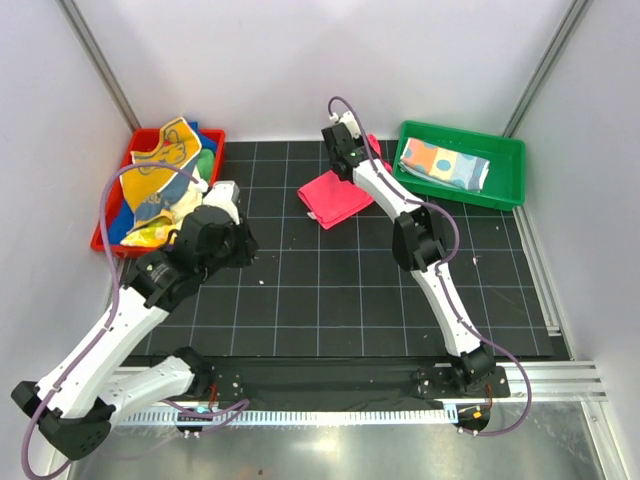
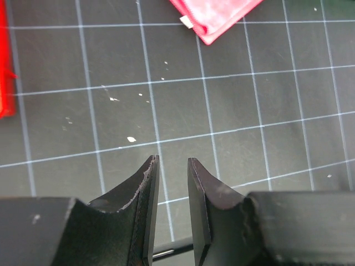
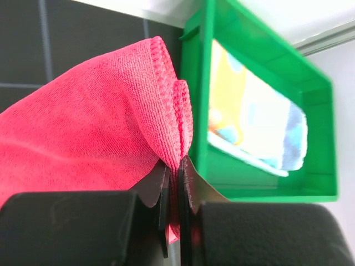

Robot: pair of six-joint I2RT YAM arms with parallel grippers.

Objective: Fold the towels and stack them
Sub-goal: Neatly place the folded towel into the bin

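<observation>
Right gripper (image 3: 178,166): jaws pressed together on a folded edge of the pink towel (image 3: 83,122), which bunches up above the fingertips. Pinch is at the towel's far corner. The rest of the towel (image 1: 335,197) trails near-left from the grip onto the black mat (image 1: 330,290).

Key relation: the green tray (image 1: 460,132) sits just to the right of this gripper, its left wall (image 3: 194,83) close beside the pinched edge. Its long axis runs left-right. The folded patchwork towel (image 1: 447,165) lies flat inside it.

Judgement: next is a short carry rightward over the tray wall, then lay pink on patchwork. The right arm is far nearer.

Left gripper (image 2: 173,166): jaws slightly parted and empty, over bare mat beside the red tray (image 1: 215,135) of unfolded towels (image 1: 160,180).
</observation>
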